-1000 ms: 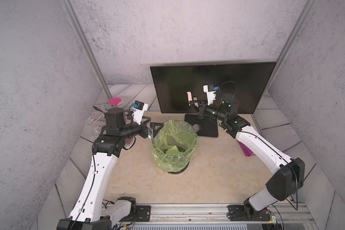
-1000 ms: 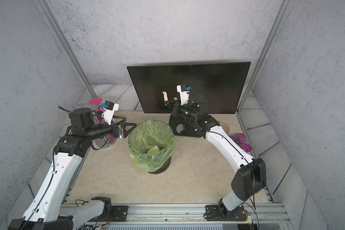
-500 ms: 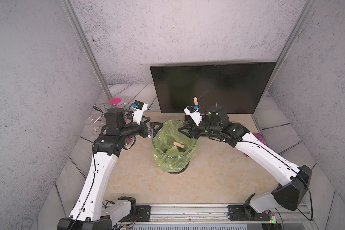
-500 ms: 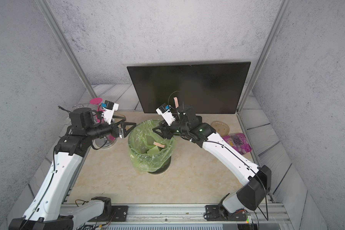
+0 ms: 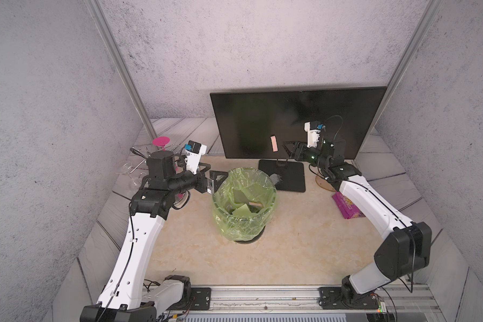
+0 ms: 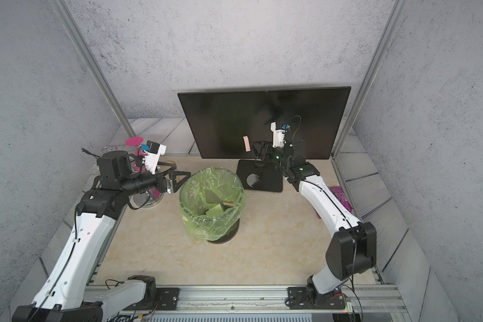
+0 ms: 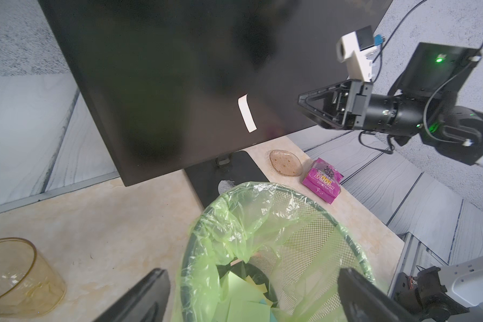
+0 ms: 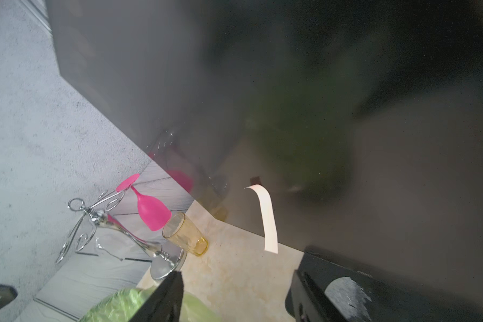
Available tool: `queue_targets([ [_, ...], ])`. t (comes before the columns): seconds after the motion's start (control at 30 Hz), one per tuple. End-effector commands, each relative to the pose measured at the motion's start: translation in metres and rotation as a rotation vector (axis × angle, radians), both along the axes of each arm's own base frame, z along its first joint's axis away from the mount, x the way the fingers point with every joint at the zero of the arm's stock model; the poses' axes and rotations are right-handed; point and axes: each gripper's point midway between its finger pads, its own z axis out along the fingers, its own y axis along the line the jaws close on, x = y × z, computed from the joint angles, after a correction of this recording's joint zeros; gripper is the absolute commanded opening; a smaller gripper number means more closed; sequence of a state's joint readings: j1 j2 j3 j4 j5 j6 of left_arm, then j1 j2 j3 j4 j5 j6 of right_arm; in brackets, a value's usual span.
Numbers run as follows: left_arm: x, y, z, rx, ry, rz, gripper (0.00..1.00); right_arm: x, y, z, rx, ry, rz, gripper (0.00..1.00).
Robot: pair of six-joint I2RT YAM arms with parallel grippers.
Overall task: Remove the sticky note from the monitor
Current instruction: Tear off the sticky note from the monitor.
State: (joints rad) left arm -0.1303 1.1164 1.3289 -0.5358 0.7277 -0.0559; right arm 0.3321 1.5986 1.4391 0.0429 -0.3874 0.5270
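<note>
While our right claw hangs wide open and empty just beside the sticky note, that pale strip is stuck low on the monitor. Our left claw gapes wide too, holding nothing, at the rim of the green-lined bin.

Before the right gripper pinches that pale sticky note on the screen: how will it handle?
Probably floppy: the sticky note is a thin strip, one end curling clear of the monitor. Likely almost weightless, so it should peel with a light pull. It may crumple or fold in the grip rather than stay flat.
</note>
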Motion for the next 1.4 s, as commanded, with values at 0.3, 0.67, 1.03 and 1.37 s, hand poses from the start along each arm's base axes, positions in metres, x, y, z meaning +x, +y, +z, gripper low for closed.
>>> queue_targets([
  [0.3, -0.003, 0.002, -0.001, 0.014, -0.006, -0.011, 1.0, 0.045, 0.02, -0.037, 0.157, 0.072, -0.032, 0.66],
  [0.67, -0.003, 0.001, -0.003, 0.009, -0.002, -0.013, 1.0, 0.059, 0.032, -0.05, 0.182, 0.092, 0.0, 0.52],
  [1.03, -0.001, 0.001, -0.003, 0.005, 0.002, -0.012, 1.0, 0.041, 0.033, -0.028, 0.196, 0.044, 0.041, 0.0],
  [1.37, 0.002, 0.002, -0.003, 0.003, 0.002, -0.004, 1.0, -0.053, 0.051, 0.026, 0.084, -0.126, 0.219, 0.0],
])
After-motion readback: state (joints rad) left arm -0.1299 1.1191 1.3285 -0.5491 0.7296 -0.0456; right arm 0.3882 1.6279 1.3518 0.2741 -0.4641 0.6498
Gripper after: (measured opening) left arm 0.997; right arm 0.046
